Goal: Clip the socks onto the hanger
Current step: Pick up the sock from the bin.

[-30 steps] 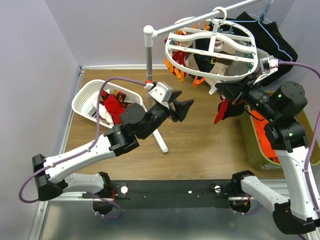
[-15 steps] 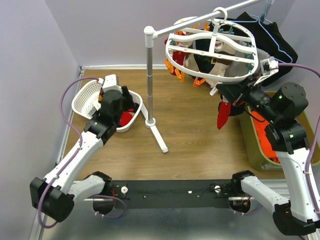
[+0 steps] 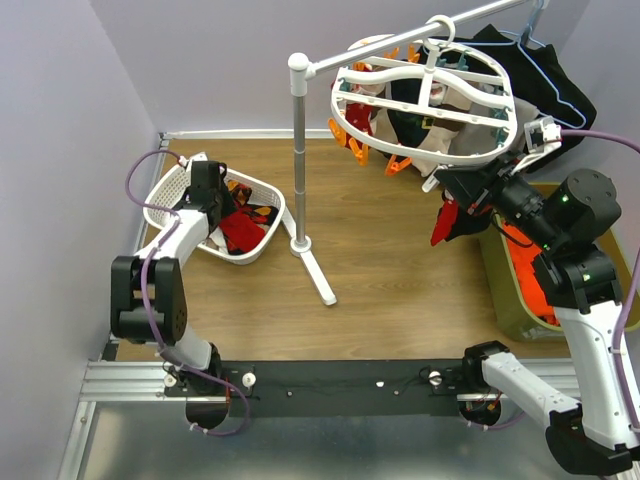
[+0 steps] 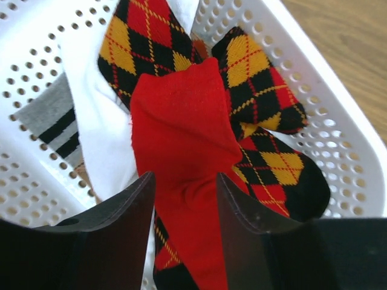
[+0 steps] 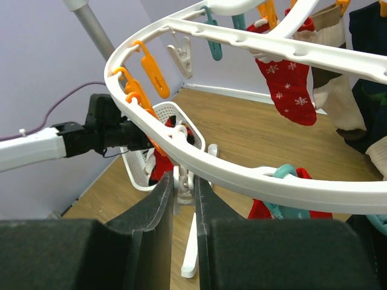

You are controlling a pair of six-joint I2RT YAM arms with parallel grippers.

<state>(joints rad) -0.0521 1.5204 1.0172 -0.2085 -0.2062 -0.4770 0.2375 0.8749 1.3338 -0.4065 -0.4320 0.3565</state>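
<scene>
The white oval hanger hangs from a rail, with orange and teal clips and several socks clipped on. My right gripper is at its near rim, shut on a white clip. A red sock hangs just below it. My left gripper is down in the white basket, open, its fingers either side of a plain red sock lying on red, black and yellow argyle socks. I cannot tell whether the fingers touch it.
A metal stand pole with a white foot stands between basket and hanger. A black garment on a blue wire hanger hangs behind. An olive bin with orange cloth sits at the right. A white and grey-striped cloth lies in the basket.
My left arm has swung from the table's middle over to the left and lowered its gripper into the basket. The right gripper has stayed at the hanger rim.
</scene>
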